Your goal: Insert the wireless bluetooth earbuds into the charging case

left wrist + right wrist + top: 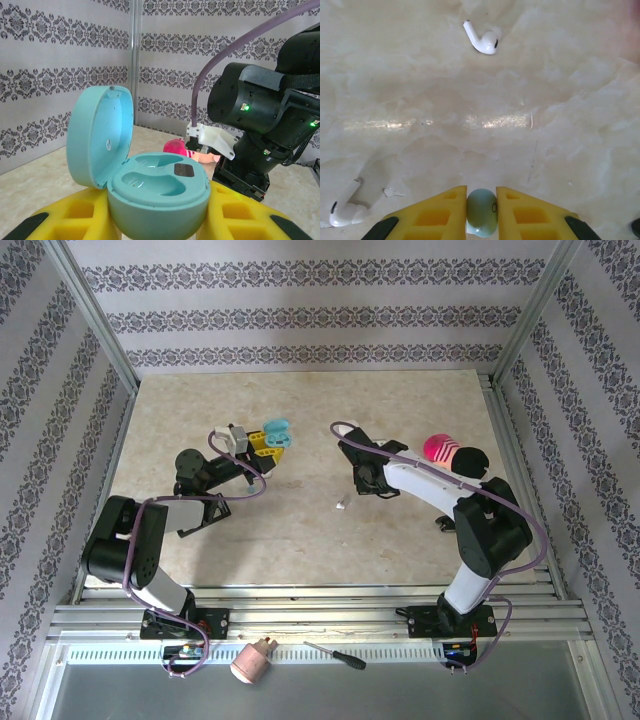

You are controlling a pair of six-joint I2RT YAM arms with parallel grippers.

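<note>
Your right pincer (481,199) pinches a little blue-green earbud (481,220) tight. Your left pincer (158,222) hugs the case (155,187), lid open. Go slow and drop the earbud stem-first into an empty hole. Two white buds (482,40) lie on the bench (470,125).

No words, numbers or brand names can be read anywhere. The open blue-green charging case (159,197) has a small dark patch (184,170) on its inner tray, beside the two hollows. It looks like a label, but it is too blurred to read. Inside the case's lid (100,135) there is a tiny pale mark (108,145), and it is too small to make out. The walls carry only a repeating flower pattern, with no letters.
</note>
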